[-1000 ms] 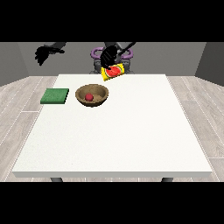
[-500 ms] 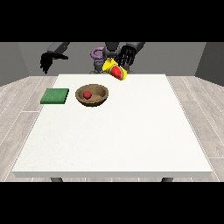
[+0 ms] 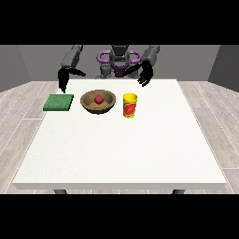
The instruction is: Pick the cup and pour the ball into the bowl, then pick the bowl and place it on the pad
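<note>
The hand at the view's right [image 3: 145,76] is hanging over the table's far edge with fingers relaxed and pointing down, holding nothing — the hand at the view's left [image 3: 62,79] is doing likewise above the green pad [image 3: 59,102]. The yellow cup [image 3: 130,105] is standing upright on the white table [image 3: 121,149], just beside the wooden bowl [image 3: 98,101] — the red ball [image 3: 98,99] is sitting inside it
</note>
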Motion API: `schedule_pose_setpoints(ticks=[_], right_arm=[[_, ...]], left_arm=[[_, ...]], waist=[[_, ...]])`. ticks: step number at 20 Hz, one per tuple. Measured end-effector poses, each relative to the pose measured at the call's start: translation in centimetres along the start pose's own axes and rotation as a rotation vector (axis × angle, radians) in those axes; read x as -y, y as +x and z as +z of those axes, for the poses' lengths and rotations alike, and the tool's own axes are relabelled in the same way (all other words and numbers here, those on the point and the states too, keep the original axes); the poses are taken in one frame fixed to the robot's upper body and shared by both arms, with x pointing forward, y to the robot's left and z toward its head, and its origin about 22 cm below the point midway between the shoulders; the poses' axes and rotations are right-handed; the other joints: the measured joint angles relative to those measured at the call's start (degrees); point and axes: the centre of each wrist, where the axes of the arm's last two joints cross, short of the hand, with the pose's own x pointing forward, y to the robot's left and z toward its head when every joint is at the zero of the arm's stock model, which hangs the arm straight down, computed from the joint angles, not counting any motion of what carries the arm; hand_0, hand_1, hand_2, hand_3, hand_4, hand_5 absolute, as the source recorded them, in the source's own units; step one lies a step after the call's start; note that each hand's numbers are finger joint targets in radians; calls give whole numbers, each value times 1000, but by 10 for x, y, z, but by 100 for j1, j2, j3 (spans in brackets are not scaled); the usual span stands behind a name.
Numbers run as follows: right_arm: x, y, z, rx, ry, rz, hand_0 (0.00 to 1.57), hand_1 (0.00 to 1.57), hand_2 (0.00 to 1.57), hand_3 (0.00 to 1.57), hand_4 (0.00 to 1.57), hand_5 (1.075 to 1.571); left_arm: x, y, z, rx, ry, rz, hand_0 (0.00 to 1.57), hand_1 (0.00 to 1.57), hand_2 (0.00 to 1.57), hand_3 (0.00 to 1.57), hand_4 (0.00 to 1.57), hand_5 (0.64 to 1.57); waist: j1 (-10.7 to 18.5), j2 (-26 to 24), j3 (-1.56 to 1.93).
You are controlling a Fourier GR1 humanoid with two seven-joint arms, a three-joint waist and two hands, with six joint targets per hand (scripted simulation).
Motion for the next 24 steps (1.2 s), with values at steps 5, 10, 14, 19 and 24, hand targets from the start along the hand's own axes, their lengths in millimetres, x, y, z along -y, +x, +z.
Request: schedule_pose_setpoints(ticks=[5,10,14,19,24], right_arm=[[-31,0,-16,20,-73,-27,0,0,0,0,324,1569],[-43,-12,-23,9,-113,-35,0,0,0,0,257,1567],[-37,-21,-29,7,-145,-43,0,0,0,0,214,1565],[-27,-36,-28,-4,-161,-42,0,0,0,0,116,1563],[-36,-46,-31,-7,-157,-44,0,0,0,0,64,1562]], left_arm=[[-8,-20,19,80,-69,180,0,0,0,0,0,1563],[-29,-34,23,127,-93,246,0,0,0,0,0,1565],[-49,-34,20,144,-108,259,0,0,0,0,0,1565],[-59,-29,25,156,-108,265,0,0,0,0,0,1566],[-67,-27,29,168,-106,260,0,0,0,0,0,1565]], waist=[[350,254,49],[466,338,69],[567,401,76],[624,440,80],[621,494,82]])
